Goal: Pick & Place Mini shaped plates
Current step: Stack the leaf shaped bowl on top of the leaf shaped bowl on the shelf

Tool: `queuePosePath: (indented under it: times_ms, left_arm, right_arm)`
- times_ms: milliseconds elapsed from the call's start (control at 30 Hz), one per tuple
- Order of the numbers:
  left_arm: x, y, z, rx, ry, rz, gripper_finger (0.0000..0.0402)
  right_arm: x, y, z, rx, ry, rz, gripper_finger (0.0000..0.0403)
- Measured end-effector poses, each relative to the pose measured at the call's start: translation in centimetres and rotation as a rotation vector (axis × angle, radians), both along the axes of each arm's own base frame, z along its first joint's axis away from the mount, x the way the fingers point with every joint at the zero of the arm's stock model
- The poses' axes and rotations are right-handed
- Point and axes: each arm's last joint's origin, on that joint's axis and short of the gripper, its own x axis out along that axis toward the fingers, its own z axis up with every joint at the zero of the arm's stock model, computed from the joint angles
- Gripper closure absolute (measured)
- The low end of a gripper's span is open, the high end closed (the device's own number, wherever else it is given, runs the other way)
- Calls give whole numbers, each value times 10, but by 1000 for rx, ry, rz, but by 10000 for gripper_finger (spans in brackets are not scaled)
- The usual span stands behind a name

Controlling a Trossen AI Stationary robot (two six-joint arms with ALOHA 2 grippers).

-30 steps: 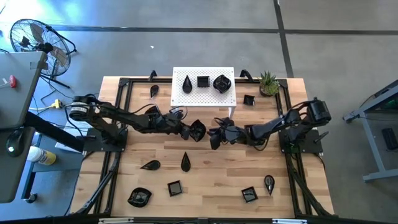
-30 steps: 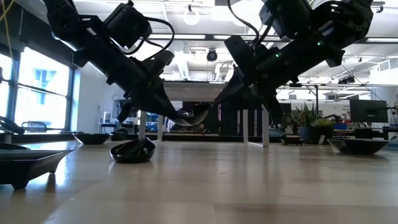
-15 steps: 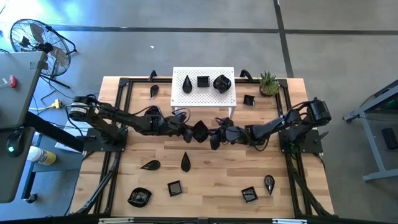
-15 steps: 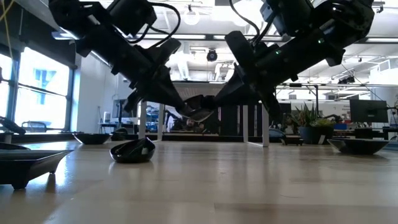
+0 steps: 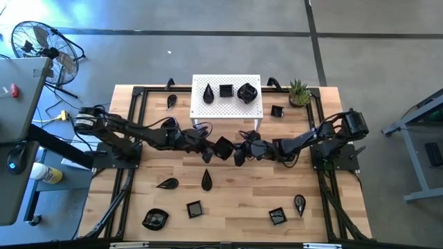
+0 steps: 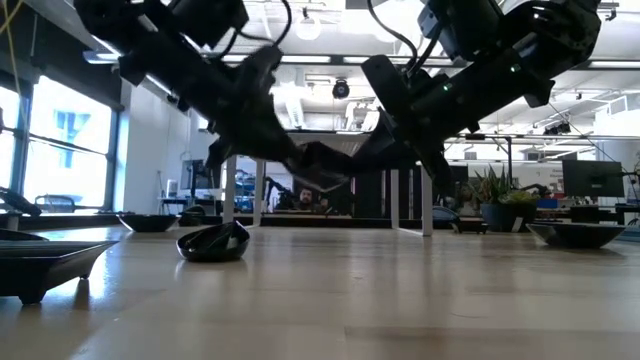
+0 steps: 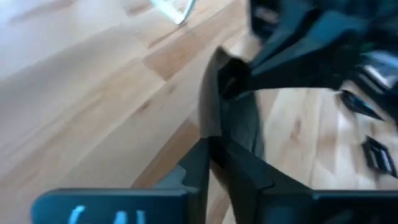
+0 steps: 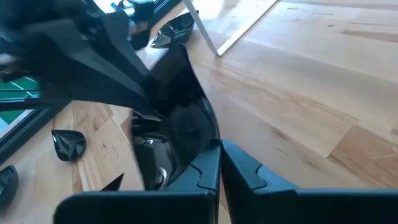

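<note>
Both grippers meet over the table's middle, in front of the white stand [image 5: 226,107]. Between them hangs one mini black plate [image 5: 223,147], also seen in the low view [image 6: 322,166]. My left gripper [image 5: 210,148] comes from the left and my right gripper [image 5: 239,151] from the right, only the right one shut on the plate. Three more plates [image 5: 225,90] sit on the stand. Several others lie flat on the table, such as the teardrop plate [image 5: 206,180] and a square plate [image 5: 194,208]. My left gripper is letting go of the plate's rim [image 7: 208,127], its two fingers opening, slanting down from the table's left. The plate is lifted clear of the table and stands tilted on edge. My right gripper pinches the opposite rim [image 8: 212,142] between its two fingers, slanting down from the table's right.
The stand's legs [image 5: 260,125] are just beyond the grippers. A green potted plant [image 5: 299,92] stands at the far right. Plates lie near the stand [image 5: 277,111] [image 5: 172,101] and along the near side [image 5: 155,218] [image 5: 277,216] [image 5: 299,203]. Bare wood lies under the grippers.
My left gripper has carried the plate a little toward the table's right and upward, bringing it up against my right gripper, which has kept still.
</note>
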Motion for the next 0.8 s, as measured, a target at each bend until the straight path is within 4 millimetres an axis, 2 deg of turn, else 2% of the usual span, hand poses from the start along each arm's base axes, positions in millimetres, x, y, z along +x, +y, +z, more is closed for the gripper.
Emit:
queuePosePath:
  times_ms: [133, 233, 400, 533, 667, 733, 800]
  left_arm:
    - [-8, -1, 16, 69, -11, -72, 310]
    - [-21, 0, 26, 130, 34, -104, 281]
    - [-44, 1, 47, 260, 69, -125, 260]
    - [-58, 4, 59, 396, 68, -110, 279]
    - [-67, 8, 60, 517, 93, -21, 327]
    - [-68, 11, 57, 554, 64, 4, 355]
    - [-68, 14, 54, 568, -6, -12, 382]
  right_arm:
    - [1, 0, 1, 3, -3, 12, 400]
    - [1, -1, 1, 2, 3, 13, 400]
    - [0, -2, 8, -9, -19, 14, 400]
    - [-6, -2, 32, -17, -101, 17, 400]
    - [-19, -8, 67, -49, -197, -13, 400]
    - [-30, -20, 84, -61, -213, -49, 400]
    - [-42, -41, 99, -53, -202, -102, 400]
